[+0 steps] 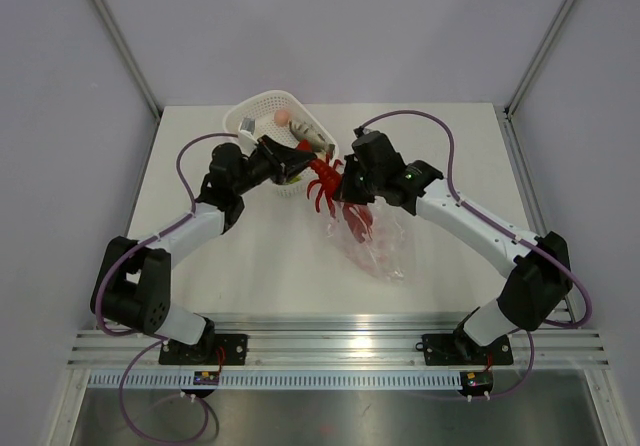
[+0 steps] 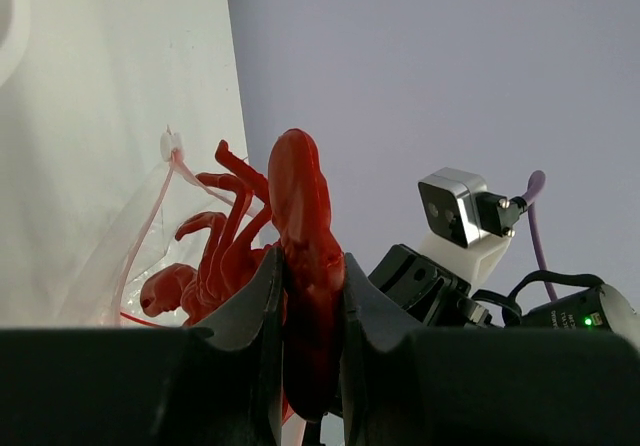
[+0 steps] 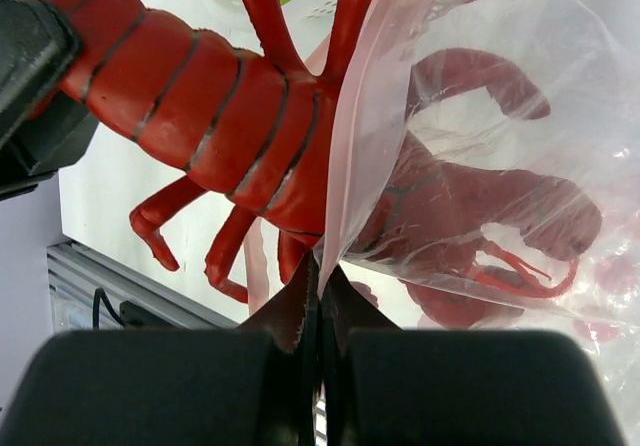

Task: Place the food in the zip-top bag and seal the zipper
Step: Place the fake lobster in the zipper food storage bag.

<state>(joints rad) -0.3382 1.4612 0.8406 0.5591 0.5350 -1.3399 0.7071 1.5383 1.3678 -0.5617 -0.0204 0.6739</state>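
My left gripper [image 1: 298,162] is shut on the tail of the red lobster [image 1: 325,178], seen between its fingers [image 2: 262,296] in the left wrist view [image 2: 300,216]. The lobster's front half is inside the mouth of the clear zip-top bag [image 1: 378,241]. My right gripper [image 1: 348,188] is shut on the bag's mouth edge, near the pink zipper strip [image 3: 355,126]. The lobster's claws show through the plastic [image 3: 480,206]. A peach round piece [image 1: 282,117], a grey fish [image 1: 306,131] and a green vegetable [image 1: 325,151] lie in the white basket [image 1: 250,116].
The white perforated basket stands at the back of the table behind both grippers. The bag's body lies on the table toward the right front. Frame posts [image 1: 120,36] stand at the table's back corners, and a metal rail [image 1: 340,341] runs along the near edge.
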